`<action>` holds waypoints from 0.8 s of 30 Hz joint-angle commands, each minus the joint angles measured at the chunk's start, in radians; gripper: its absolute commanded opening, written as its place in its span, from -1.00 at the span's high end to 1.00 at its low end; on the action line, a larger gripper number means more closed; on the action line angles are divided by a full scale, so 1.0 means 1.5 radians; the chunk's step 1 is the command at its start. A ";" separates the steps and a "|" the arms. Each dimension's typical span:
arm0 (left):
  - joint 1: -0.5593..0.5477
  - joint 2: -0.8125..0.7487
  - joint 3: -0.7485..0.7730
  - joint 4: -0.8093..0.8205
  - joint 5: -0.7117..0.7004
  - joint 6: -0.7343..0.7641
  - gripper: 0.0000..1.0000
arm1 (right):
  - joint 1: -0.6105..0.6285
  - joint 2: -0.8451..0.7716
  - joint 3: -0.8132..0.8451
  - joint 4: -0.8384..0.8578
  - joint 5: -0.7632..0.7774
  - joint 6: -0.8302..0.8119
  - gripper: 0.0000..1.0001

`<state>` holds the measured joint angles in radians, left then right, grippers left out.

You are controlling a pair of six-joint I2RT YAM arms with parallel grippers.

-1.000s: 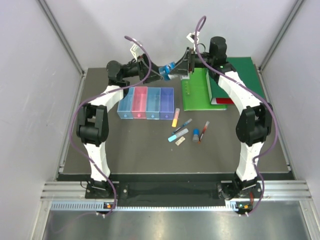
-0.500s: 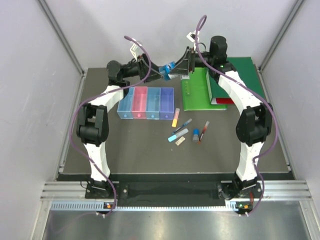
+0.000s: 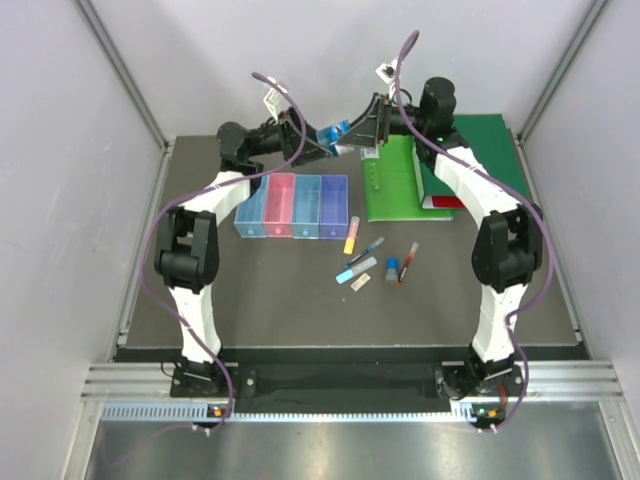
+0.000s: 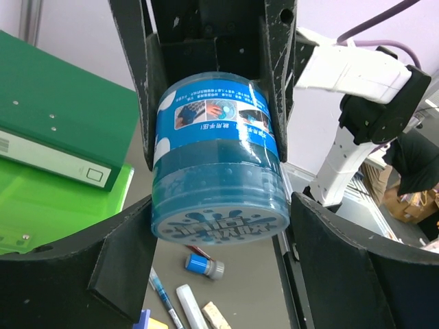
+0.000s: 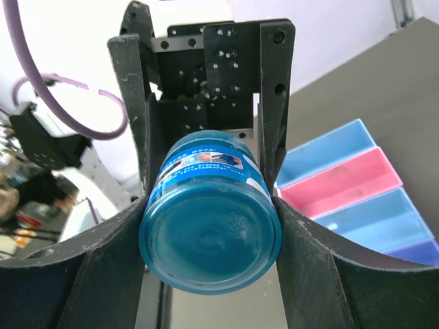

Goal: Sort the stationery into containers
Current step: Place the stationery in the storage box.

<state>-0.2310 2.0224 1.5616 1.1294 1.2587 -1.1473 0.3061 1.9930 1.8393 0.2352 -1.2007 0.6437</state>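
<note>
Chiefly at risk: the squat blue plastic jar with the printed label (image 3: 335, 132), which hung in the air between both arms. If one claw let go before the other truly had it, it would likely drop.
Cause: both pairs of fingers lay on the same smooth, curved sidewall, so a light or off-centre squeeze could let the jar pivot or slide out.
Below it: the far ends of the four translucent plastic bins (image 3: 278, 232), blue, pink, light blue and purple in a row. A fall could knock them or send the jar rolling over the dark table (image 3: 260, 290).
Right gripper (image 5: 209, 200): clamped snugly on the jar, with both fingers against its sides in its own wrist view.
Left gripper (image 4: 221, 200): set at about the jar's width, with its fingers flanking the end nearest it. Whether they pressed on the jar or merely stood beside it could not be told.
Where the jar was: well above the table at the back, between the two wrists.
Long axis: short, lying roughly level along the line from one gripper to the other, a little tilted.
Ends: the ribbed, lettered end faced the left wrist camera and the smooth flat end faced the right one. Which end was the lid could not be told.
Second risk: the two claws sat almost nose to nose, so any drift inward might bump their fingers together.
</note>
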 commanded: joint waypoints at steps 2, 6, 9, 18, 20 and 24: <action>-0.007 -0.012 0.008 0.042 -0.004 0.012 -0.58 | 0.016 -0.010 -0.033 0.224 0.017 0.161 1.00; -0.006 -0.014 0.008 0.041 -0.008 0.021 -0.57 | 0.016 -0.019 -0.066 0.243 0.026 0.178 1.00; -0.005 -0.016 0.010 0.037 -0.010 0.029 -0.57 | 0.015 -0.032 -0.091 0.267 0.034 0.188 1.00; 0.014 -0.010 0.037 0.013 -0.017 0.046 -0.56 | -0.005 -0.045 -0.099 0.231 0.055 0.159 1.00; 0.015 -0.012 0.037 0.009 -0.016 0.048 -0.56 | -0.012 -0.046 -0.098 0.225 0.062 0.154 1.00; 0.016 -0.009 0.039 0.002 -0.016 0.051 -0.56 | -0.024 -0.048 -0.103 0.216 0.070 0.153 1.00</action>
<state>-0.2184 2.0224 1.5715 1.0992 1.2503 -1.0939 0.3027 1.9835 1.6814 0.5522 -1.1358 0.8932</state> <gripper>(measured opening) 0.782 0.650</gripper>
